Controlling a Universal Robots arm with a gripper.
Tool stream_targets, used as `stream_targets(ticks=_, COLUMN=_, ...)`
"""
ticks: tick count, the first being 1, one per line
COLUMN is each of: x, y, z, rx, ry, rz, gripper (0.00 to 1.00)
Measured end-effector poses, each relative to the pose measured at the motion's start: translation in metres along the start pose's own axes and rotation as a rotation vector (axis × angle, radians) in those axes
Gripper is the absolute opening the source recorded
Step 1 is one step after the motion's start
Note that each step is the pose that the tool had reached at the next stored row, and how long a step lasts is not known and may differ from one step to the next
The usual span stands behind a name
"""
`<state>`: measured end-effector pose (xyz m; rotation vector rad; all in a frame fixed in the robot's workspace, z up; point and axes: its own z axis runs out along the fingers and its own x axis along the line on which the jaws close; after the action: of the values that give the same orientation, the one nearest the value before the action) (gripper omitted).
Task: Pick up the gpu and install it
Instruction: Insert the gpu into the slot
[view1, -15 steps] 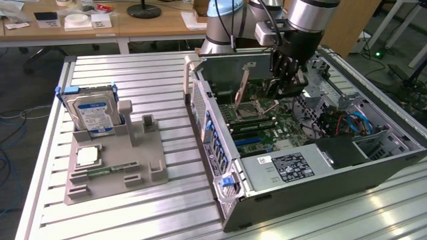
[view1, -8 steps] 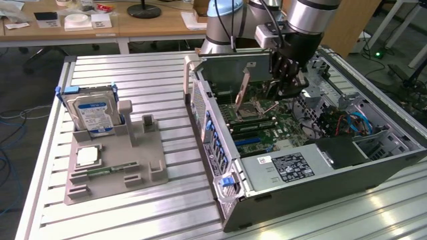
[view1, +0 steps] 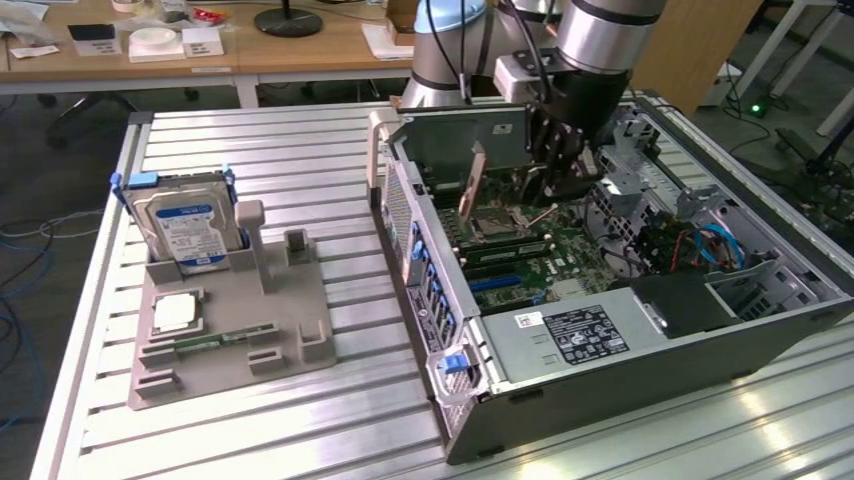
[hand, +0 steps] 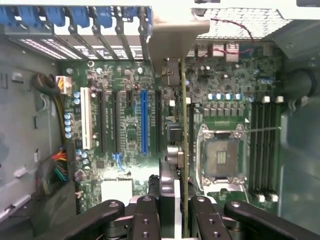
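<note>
Inside the open dark grey computer case (view1: 601, 390) on the ribbed metal worktop (view1: 267, 420), the gripper (hand: 174, 217) has its black fingers (hand: 202, 220) clamped on the thin flat gpu card (hand: 183, 150). The card sits edge-on above the green motherboard (hand: 127, 135), between the blue slot (hand: 144, 120) and the silver processor socket (hand: 222, 155).

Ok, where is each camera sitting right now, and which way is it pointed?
Exterior view: off the arm, raised over the ribbed metal table, looking down at an angle into the open grey computer case; the silver arm and black gripper show.
Wrist view: on the wrist, looking down past the black fingers, which clamp the thin flat gpu card edge-on, onto the green motherboard.
Shared: the motherboard's silver square processor socket, seen in both.
</note>
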<state>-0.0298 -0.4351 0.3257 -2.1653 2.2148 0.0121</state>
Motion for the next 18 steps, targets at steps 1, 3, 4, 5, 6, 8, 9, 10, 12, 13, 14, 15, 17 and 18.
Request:
stream_targets(ticks=1, x=0.000, y=0.0004, z=0.0014, rx=0.0001, ry=0.0031, rz=0.000, gripper=0.28)
stream_targets(ticks=3, x=0.000, y=0.0004, z=0.0041, rx=0.0001, ry=0.0033, rz=0.000, gripper=0.28)
stream_targets(ticks=4, x=0.000, y=0.0005, z=0.0059, rx=0.0001, ry=0.0030, rz=0.000, gripper=0.28)
stream_targets(ticks=5, x=0.000, y=0.0005, z=0.0077, rx=0.0001, ry=0.0031, rz=0.000, gripper=0.28)
stream_targets(ticks=6, x=0.000, y=0.0006, z=0.0090, rx=0.0001, ry=0.0032, rz=0.000, gripper=0.28)
stream_targets(ticks=8, x=0.001, y=0.0007, z=0.0108, rx=0.0001, ry=0.0034, rz=0.000, gripper=0.28)
stream_targets(ticks=9, x=0.001, y=0.0008, z=0.0117, rx=0.0002, ry=0.0033, rz=0.000, gripper=0.28)
stream_targets(ticks=10, x=0.001, y=0.0010, z=0.0123, rx=0.0001, ry=0.0034, rz=0.000, gripper=0.28)
stream_targets(ticks=12, x=0.004, y=0.0011, z=0.0131, rx=-0.0001, ry=0.0034, rz=0.000, gripper=0.28)
stream_targets(ticks=13, x=0.006, y=0.0010, z=0.0136, rx=0.0000, ry=0.0033, rz=0.000, gripper=0.28)
stream_targets(ticks=14, x=0.007, y=0.0010, z=0.0140, rx=0.0000, ry=0.0034, rz=0.000, gripper=0.28)
stream_targets(ticks=15, x=0.009, y=0.0010, z=0.0144, rx=0.0000, ry=0.0034, rz=0.000, gripper=0.28)
stream_targets(ticks=17, x=0.011, y=0.0014, z=0.0154, rx=0.0001, ry=0.0033, rz=0.001, gripper=0.28)
stream_targets(ticks=18, x=0.011, y=0.0024, z=0.0161, rx=0.0002, ry=0.0032, rz=0.001, gripper=0.28)
